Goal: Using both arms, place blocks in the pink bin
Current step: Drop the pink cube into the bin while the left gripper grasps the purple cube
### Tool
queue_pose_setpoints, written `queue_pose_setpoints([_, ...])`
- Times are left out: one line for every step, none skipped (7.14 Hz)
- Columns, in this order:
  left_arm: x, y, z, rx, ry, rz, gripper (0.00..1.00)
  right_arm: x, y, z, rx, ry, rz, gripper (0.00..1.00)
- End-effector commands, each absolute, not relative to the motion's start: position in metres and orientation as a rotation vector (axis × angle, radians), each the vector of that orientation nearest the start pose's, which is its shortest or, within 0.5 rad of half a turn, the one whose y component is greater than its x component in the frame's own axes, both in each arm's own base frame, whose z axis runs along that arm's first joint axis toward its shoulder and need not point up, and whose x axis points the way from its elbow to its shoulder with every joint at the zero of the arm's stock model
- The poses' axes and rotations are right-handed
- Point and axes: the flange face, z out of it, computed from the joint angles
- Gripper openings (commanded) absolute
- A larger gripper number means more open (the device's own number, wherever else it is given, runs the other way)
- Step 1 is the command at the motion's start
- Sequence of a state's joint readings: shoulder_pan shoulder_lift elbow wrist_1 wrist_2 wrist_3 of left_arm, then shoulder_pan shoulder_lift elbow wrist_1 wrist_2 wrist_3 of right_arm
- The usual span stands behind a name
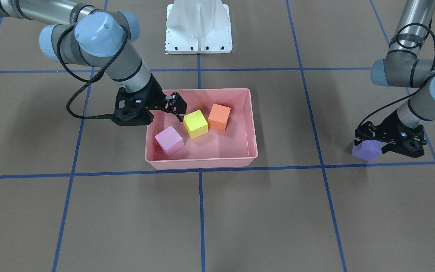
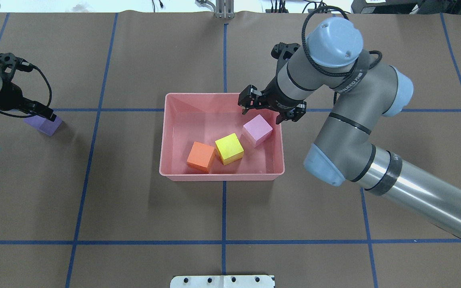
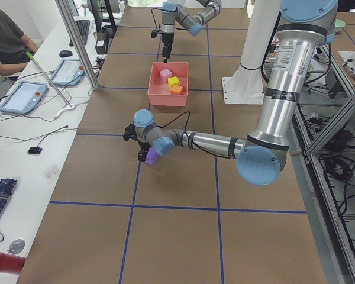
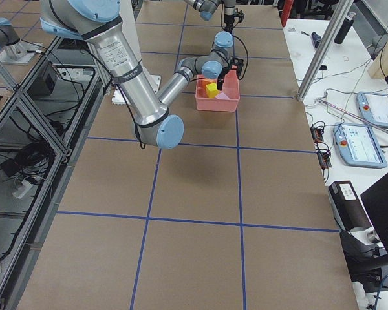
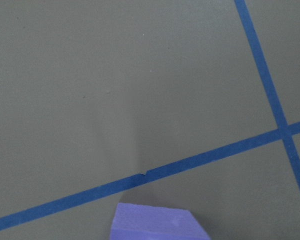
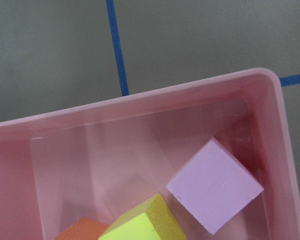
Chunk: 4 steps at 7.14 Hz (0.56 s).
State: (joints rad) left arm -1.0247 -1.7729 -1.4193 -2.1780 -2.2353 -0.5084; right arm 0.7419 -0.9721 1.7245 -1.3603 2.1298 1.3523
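Right hand (image 2: 269,113) hangs released over the pink bin (image 2: 222,177) holding three blocks (image 2: 229,149); left hand (image 2: 42,114), grip I cannot tell, is at the purple block (image 2: 46,125) out on the worktop (image 2: 134,212), presumably to fetch it.

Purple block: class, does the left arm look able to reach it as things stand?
Probably yes. The left arm has its jaws down right at the purple block, which sits on the table outside the bin, with nothing between them.
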Motion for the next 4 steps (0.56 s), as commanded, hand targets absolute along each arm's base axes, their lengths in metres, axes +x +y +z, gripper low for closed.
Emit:
queue_pose_setpoints([0.262,-0.55,0.562,0.218,0.879,0.261,0.95,-0.317,-0.531,0.252,-0.041,-1.094,0.233,1.0])
queue_pose_setpoints([0.263,-0.551,0.555,0.209,0.896,0.266,0.15,-0.285,-0.535,0.294,-0.017,-1.063,0.193,1.0])
queue_pose_setpoints([0.272,-0.554,0.534,0.186,0.961,0.292,0.0,-0.26,-0.526,0.335,0.001,-1.025,0.157,1.0])
queue_pose_setpoints([0.283,-0.567,0.497,0.105,1.045,0.256,0.0,-0.224,-0.51,0.379,0.029,-0.985,0.113,1.0])
